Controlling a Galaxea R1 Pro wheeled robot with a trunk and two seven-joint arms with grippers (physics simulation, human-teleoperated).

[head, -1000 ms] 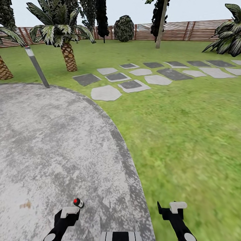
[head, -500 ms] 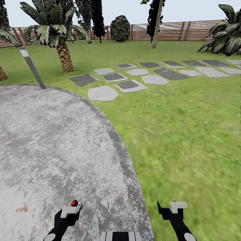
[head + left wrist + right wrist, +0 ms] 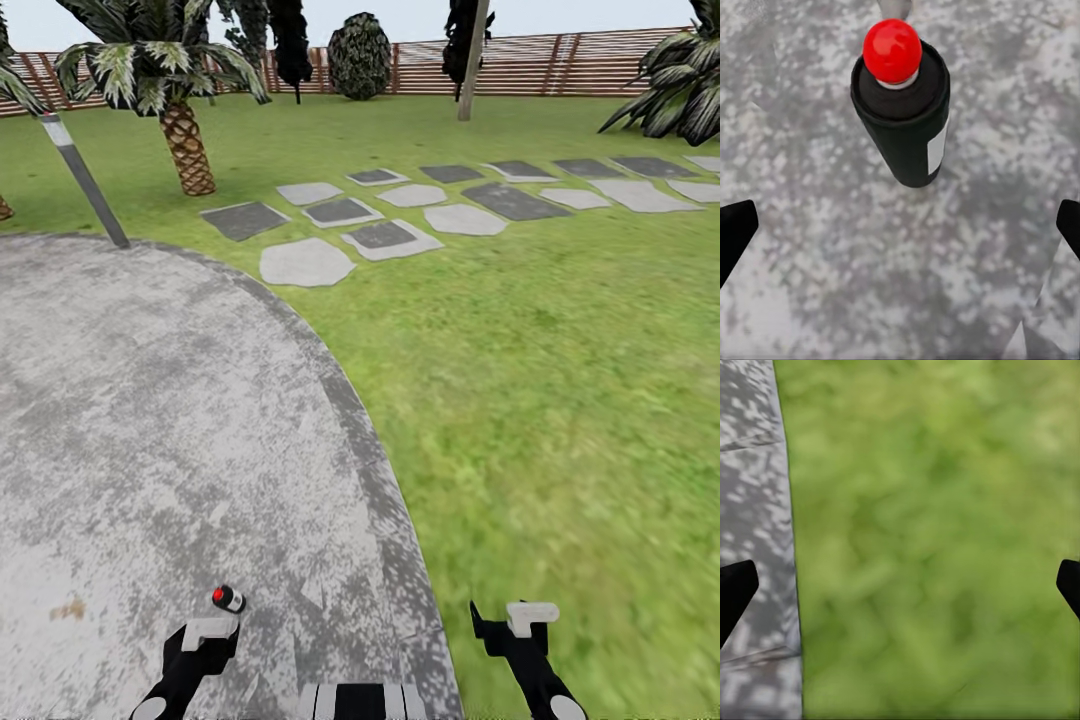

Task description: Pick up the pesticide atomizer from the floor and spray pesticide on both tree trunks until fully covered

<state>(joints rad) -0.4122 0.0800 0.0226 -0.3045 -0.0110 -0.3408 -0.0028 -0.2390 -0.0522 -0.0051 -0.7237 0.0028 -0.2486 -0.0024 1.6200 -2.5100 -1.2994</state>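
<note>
The pesticide atomizer (image 3: 228, 598), a small dark bottle with a red top, stands upright on the grey speckled floor (image 3: 150, 420), just ahead of my left arm's end (image 3: 205, 635). In the left wrist view the atomizer (image 3: 901, 112) is ahead of my open left gripper (image 3: 900, 225), beyond its dark fingertips (image 3: 735, 229) and untouched. My right gripper (image 3: 900, 585) is open and holds nothing, over the edge where paving meets lawn; its arm (image 3: 525, 640) is at the lower right. A pale bare tree trunk (image 3: 471, 60) rises far off by the slatted fence (image 3: 560, 65).
A grey bollard post (image 3: 85, 180) leans at the paving's far left edge. Palm trees (image 3: 185, 140) stand beyond it. Flat stepping stones (image 3: 400, 215) cross the lawn (image 3: 560, 400) toward the right. Dark shrubs and conifers (image 3: 358, 55) line the fence.
The whole view has shifted as the camera moved: stones and palms slid left, then up. The atomizer stays just ahead of my left arm. Both grippers look unchanged.
</note>
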